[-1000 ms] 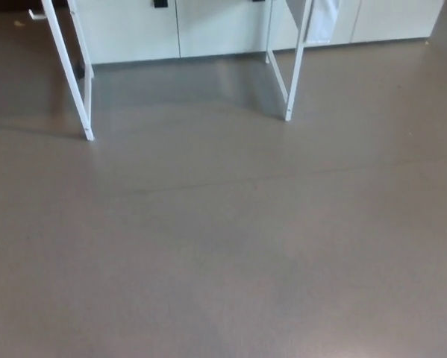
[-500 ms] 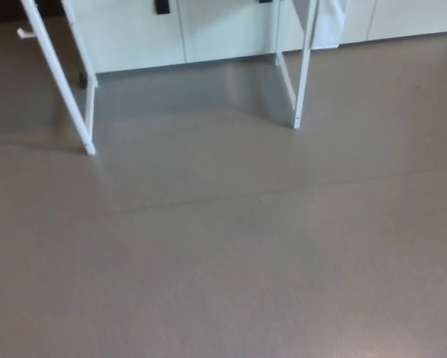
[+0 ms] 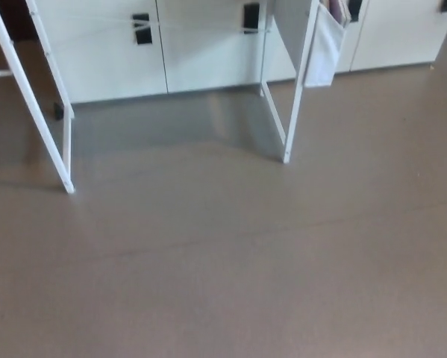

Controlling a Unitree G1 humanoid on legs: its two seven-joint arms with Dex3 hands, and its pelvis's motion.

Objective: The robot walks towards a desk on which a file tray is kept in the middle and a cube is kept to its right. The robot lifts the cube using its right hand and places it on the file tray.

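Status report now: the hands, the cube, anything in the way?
Both hands out of view. Cube and file tray not in sight; only desk legs ahead. No obstacle on the floor.

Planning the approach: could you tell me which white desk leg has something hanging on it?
The picture's right-side leg: a white pouch hangs beside its top; the left-side leg is bare.

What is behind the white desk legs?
White cabinets with black handles stand behind the desk legs. The right leg's side panel covers part of them. The desk top is out of view.
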